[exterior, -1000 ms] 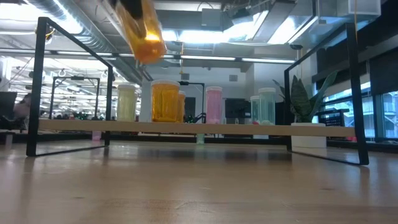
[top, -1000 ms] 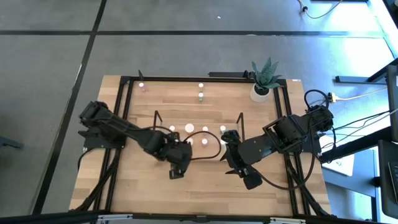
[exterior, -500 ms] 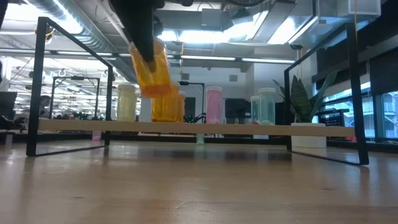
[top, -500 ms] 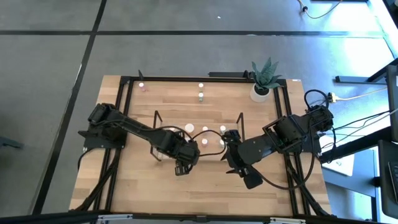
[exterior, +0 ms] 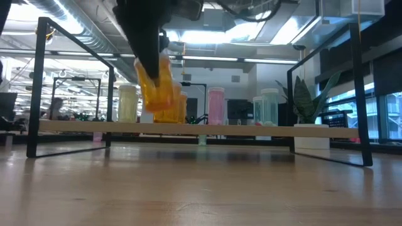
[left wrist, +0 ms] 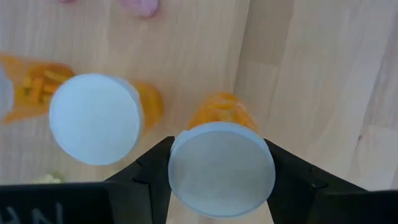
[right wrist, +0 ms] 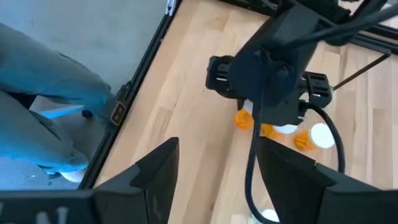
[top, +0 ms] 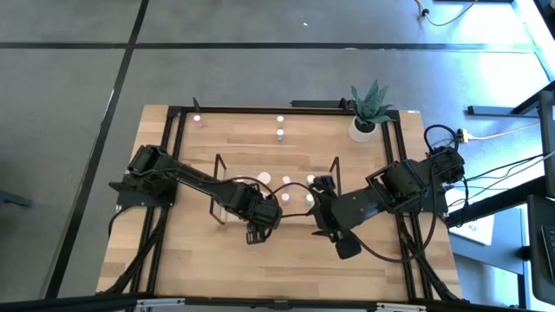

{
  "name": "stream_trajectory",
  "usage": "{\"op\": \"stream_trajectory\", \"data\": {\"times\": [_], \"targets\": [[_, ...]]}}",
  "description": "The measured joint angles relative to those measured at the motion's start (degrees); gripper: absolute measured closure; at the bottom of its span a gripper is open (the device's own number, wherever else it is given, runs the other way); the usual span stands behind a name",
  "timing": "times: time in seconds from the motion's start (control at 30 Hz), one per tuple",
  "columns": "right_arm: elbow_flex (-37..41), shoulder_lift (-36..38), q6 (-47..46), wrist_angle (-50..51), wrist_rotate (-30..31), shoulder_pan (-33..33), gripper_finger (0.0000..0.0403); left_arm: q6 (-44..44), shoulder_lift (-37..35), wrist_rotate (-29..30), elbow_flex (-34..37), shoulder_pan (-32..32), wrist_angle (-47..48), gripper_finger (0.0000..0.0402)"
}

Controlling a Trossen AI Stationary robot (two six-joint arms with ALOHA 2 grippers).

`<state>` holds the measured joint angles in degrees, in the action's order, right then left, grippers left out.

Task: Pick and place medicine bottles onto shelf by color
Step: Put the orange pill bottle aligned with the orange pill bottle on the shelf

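While the orange medicine bottle (left wrist: 221,160) sits pinched between the two dark fingers (left wrist: 149,168) of the left claw (top: 257,224), it hangs tilted over the shelf (exterior: 188,128), its white cap facing the wrist camera and its orange body pointing down toward the wood. In the low view the same bottle (exterior: 156,88) leans at an angle just above the shelf board, directly in front of another orange bottle (exterior: 171,108) standing upright there. The wrist view shows that standing bottle (left wrist: 95,118) just beside the held one, with a further orange bottle (left wrist: 28,84) standing at the edge of that picture.

Along the shelf, from the low view, stand a pale yellowish bottle (exterior: 127,103), a pink one (exterior: 215,105) and a greenish one (exterior: 269,107). From above, two small bottles (top: 280,126) and a pink one (top: 199,120) stand near the far edge of the worktop (top: 199,260), well apart from the shelf.

The left arm reaches from the worktop's left side in a long diagonal, its wrist bent down over the shelf's middle. The right arm comes in from the right side, its claw (top: 344,245) held above bare wood in front of the shelf's right end; its fingers (right wrist: 155,168) stand apart with nothing between them. A potted plant (top: 368,107) occupies the far right corner.
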<state>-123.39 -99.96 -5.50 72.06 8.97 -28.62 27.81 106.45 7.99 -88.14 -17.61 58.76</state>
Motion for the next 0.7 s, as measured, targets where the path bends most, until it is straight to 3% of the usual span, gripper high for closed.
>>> {"op": "stream_trajectory", "data": {"times": [0.7], "targets": [[0.0,0.0,0.0,-1.6,0.0,0.0,0.0186,0.0,0.8,-0.5,0.0,1.7,-0.3,0.0217]]}}
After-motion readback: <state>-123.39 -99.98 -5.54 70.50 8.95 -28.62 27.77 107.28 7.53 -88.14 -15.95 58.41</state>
